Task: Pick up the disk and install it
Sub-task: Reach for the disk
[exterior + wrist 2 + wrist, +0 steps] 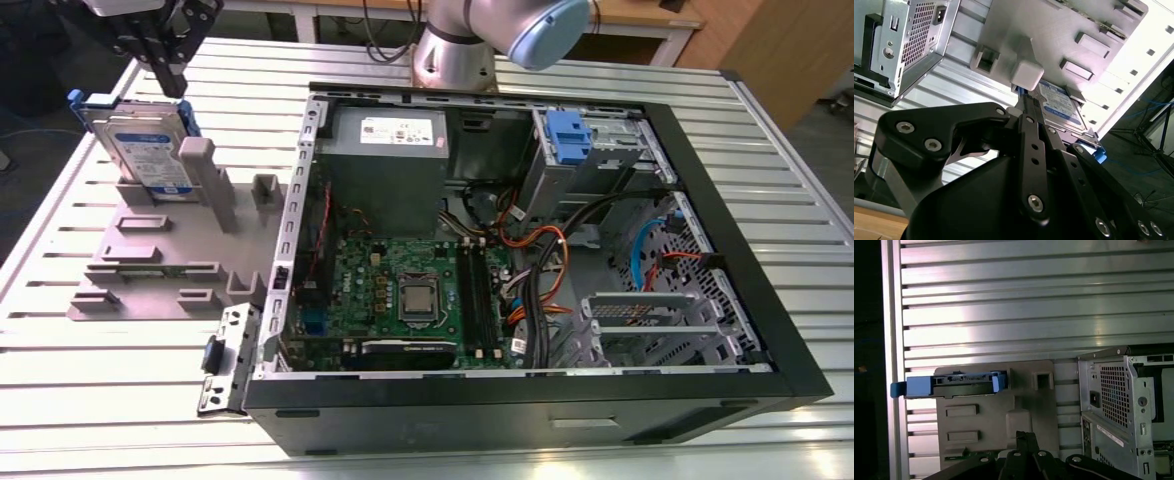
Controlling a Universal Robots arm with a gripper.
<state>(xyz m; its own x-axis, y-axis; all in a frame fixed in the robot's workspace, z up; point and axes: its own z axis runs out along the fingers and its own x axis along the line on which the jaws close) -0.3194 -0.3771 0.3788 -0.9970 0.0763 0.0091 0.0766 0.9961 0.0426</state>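
Disk (144, 150) standing on edge in grey holder (147, 262) at upper left of the exterior view, on slatted table (107, 400), open computer case (754, 230) filling the frame's centre and right, gripper (171, 88) close above the disk's top edge, jaws pressed together, gripping nothing.

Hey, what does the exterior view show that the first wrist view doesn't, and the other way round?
Exterior view: the inside of the open computer case with its motherboard, and the labelled face of the disk. First wrist view: the case's vented rear panel and the disk's top edge. Both: the disk standing on edge in the grey holder, the slatted table, and the gripper close to the disk.
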